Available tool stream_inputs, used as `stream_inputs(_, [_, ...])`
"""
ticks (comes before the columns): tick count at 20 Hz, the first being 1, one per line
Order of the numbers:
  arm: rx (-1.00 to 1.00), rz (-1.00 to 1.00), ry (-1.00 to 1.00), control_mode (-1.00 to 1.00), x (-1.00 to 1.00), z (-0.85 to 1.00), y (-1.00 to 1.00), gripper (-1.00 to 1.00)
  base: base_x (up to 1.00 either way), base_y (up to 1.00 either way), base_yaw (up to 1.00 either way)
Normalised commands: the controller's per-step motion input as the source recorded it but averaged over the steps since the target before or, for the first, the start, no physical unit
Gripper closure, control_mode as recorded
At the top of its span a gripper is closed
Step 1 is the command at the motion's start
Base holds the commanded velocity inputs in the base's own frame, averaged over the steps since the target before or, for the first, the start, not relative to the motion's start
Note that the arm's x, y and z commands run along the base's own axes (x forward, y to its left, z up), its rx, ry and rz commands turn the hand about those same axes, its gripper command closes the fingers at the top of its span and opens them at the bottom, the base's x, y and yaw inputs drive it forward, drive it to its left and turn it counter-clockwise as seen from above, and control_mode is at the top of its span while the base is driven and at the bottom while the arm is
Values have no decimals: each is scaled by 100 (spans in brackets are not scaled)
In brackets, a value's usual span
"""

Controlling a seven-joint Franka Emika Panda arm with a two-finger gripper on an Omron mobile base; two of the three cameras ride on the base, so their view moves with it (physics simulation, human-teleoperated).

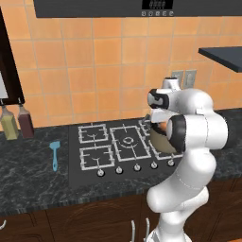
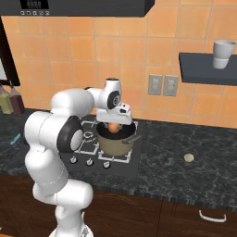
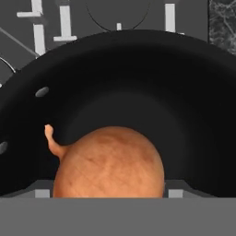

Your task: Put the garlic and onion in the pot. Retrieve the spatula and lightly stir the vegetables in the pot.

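I see the onion [image 3: 109, 163] gripped between my gripper's [image 2: 114, 127] fingers, right over the open mouth of the pot [image 2: 116, 144]; from the hand view its brown skin and little stem sit against the pot's dark inside. The jaws stand wide, closed on the onion's sides. The pot sits on the stove's [image 1: 113, 146] right-hand burners, partly hidden behind my arm in the left base view. The spatula [image 1: 55, 153] lies on the dark counter [image 2: 185, 178] left of the stove, well apart from the pot. A small pale round thing, possibly the garlic [image 2: 188, 158], rests on the counter right of the stove.
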Motion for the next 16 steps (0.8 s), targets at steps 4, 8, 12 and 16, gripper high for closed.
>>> stream_inputs(4, [0,0,-7,-100,0,-53,-3,-100,0,0,0])
stream_inputs(8, [0,0,-18,-100,-2,-21,-14,-100,0,0,0])
stream_inputs(12, [0,0,-18,-100,-34,8,-29,-100,0,0,0])
stream_inputs(16, [0,0,-6,-100,-34,42,-9,-100,0,0,0])
